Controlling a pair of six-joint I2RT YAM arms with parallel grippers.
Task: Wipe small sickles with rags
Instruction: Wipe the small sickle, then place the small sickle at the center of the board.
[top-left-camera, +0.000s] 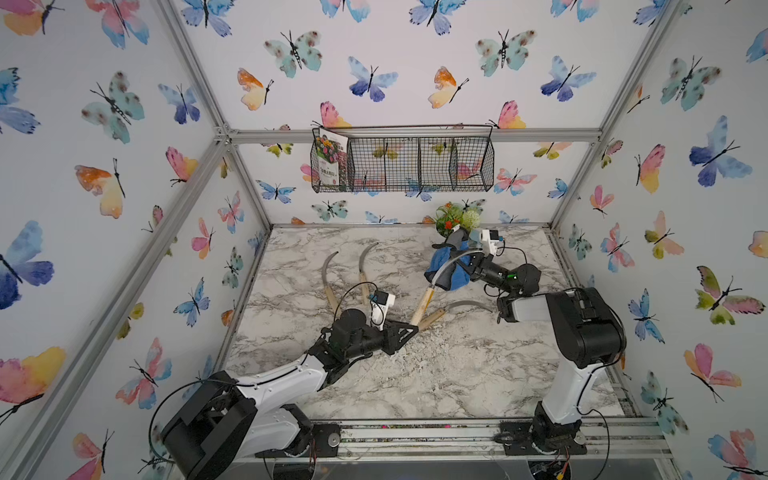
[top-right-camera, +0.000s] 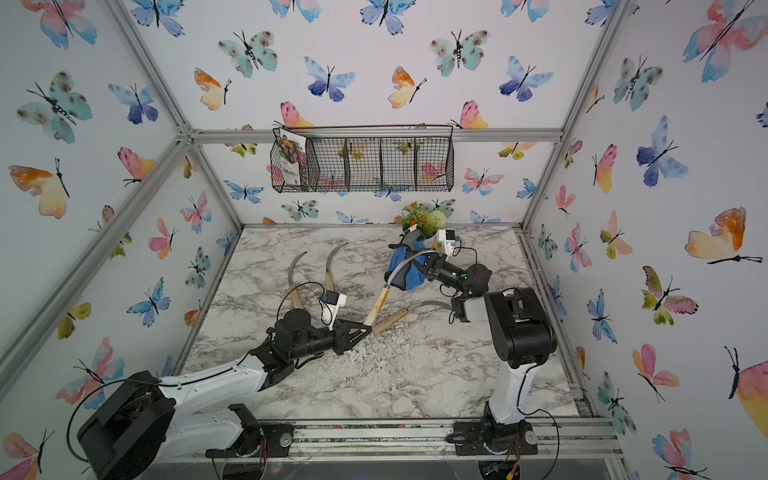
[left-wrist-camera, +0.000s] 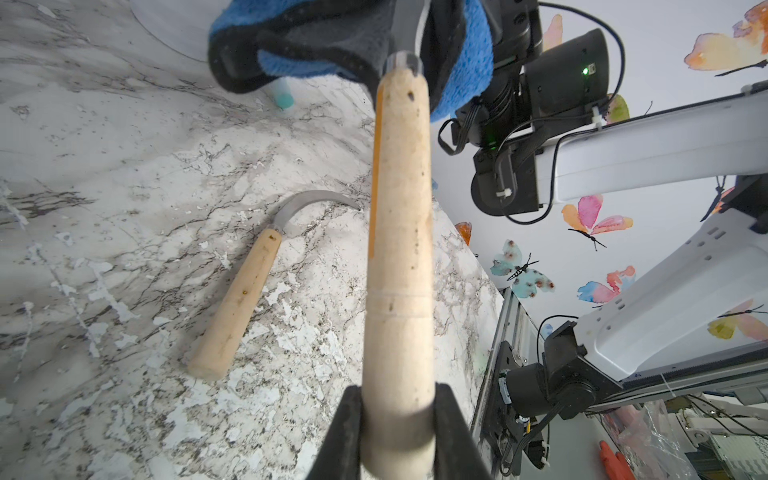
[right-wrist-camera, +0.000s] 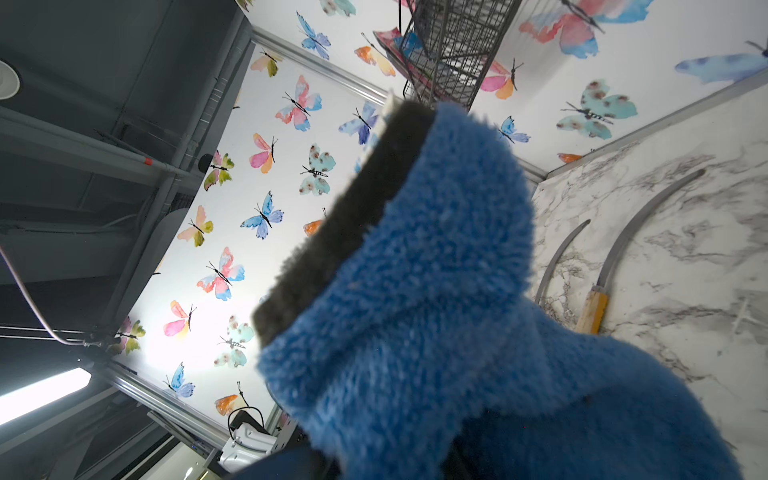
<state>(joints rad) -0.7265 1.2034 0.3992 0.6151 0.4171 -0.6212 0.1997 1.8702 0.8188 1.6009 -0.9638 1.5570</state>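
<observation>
A loose sickle (top-left-camera: 436, 316) lies beside the held sickle (top-left-camera: 424, 304).

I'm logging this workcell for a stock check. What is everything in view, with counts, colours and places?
held sickle: one, grey blade, pale wooden handle, raised over the table, blade in the rag
lying sickles: three, same colours, two side by side at the table's left rear, one near its middle
rag: one, blue with a dark piece, around the held blade
wire basket: one, black, back wall
flower booklet: one, multicoloured, basket's leftmost compartment
plant: one, green with orange blooms, table's back edge
table: one, white-grey marble
left claw: one, black, shut on the held sickle's handle end
right claw: one, black, shut on the rag
</observation>
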